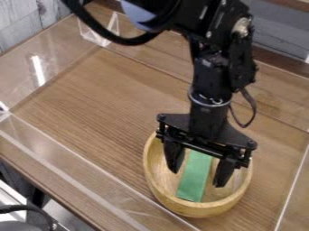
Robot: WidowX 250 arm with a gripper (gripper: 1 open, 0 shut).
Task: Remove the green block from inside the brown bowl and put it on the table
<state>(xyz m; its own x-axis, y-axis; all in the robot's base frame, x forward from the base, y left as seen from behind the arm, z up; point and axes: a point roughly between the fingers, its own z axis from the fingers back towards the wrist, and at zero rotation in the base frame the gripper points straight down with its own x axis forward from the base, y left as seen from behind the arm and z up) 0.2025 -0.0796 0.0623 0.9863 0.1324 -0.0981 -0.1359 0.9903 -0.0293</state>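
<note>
As I am hanging over the near part of the table (90, 108), whose streaked brown boards are running back between clear walls, with a black cable (36, 209) curling at the near corner, I am looking down into the brown bowl (167, 193), round, thick-rimmed and standing on the wood. My own jaws (196, 161) are standing wide apart, one set of dark fingers toward each side of the bowl, and I am holding nothing. Between and below them the green block (194, 177) is lying flat inside the bowl, its long side running from near the front wall toward the back, partly hidden under me. I am judging it light and stiff, hardly fragile, perhaps a little slippery if its plain faces are as smooth as they are seeming. I am wanting its two long sides, about midway along, so that it is hanging level when lifted; gripping near an end would be inviting a tilt. My fingertips are probably sitting close to its flanks, though from this angle I cannot tell whether either is touching. The open boards beside the bowl are looking flat enough for setting it down.
</note>
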